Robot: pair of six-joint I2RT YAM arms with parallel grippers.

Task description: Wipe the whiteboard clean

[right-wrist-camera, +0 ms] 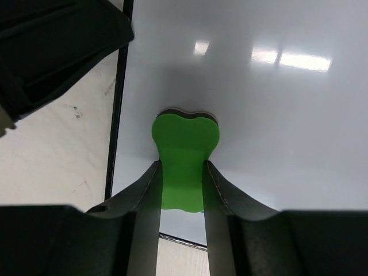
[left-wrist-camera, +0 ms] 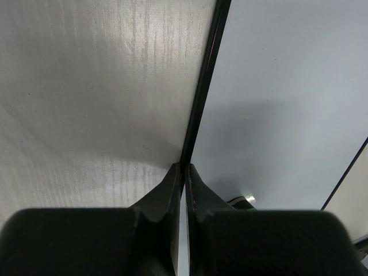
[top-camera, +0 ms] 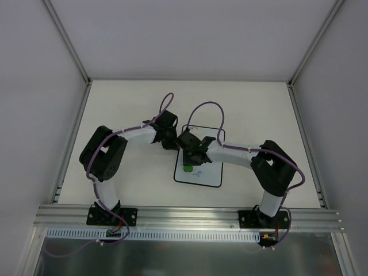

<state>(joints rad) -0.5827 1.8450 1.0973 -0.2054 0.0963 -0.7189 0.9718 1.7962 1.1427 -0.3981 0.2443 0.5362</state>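
Jaws first: my right jaws are closed partway around the green eraser (right-wrist-camera: 184, 150). Its rounded end pokes out past the tips and the rest shows between them. Can't tell if its underside actually touches the whiteboard (right-wrist-camera: 276, 115), which lies beneath and ahead of those jaws. My left jaws are pinched closed on the board's thin edge. Their tips sit right on the board's black border, with bare counter (left-wrist-camera: 86, 86) to their left. From above, my right wrist and gripper cover the board's middle, and a faint blue scribble (top-camera: 198, 172) just beside the right jaws is too small to read.
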